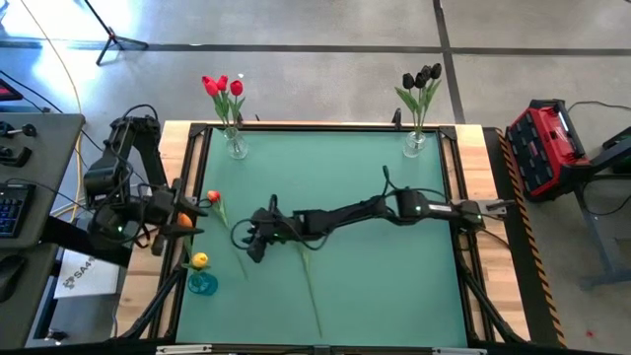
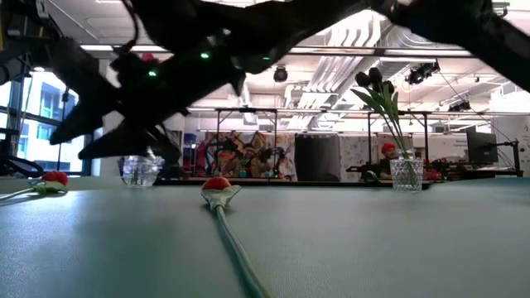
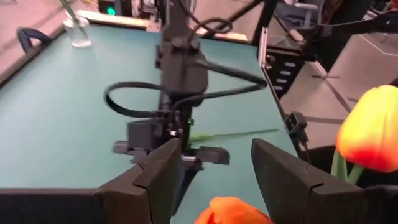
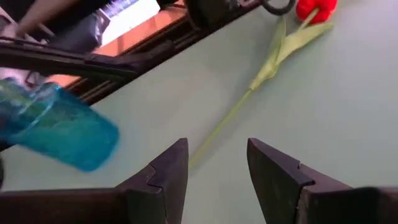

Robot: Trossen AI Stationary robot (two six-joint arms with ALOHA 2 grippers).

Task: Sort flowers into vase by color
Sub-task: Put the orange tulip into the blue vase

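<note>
Red tulip [image 4: 314,9] just beyond right tool [image 4: 214,165]

On the green-topped table [image 1: 394,276], a clear glass vase [image 1: 236,146] of red tulips [image 1: 223,89] stands at the far left and a clear glass vase [image 1: 415,144] of black tulips [image 1: 422,79] at the far right. A blue glass vase [image 1: 201,283] sits at the near left edge. A loose red-headed tulip [image 1: 216,203] lies left of centre, and a long green stem [image 1: 310,286] lies near the middle, nearer than the right arm [image 1: 355,215].

Matt green table top [image 1: 394,266], pale wooden rim [image 1: 175,148], clear glass vases [image 1: 236,146], translucent blue vase [image 4: 59,127]
</note>
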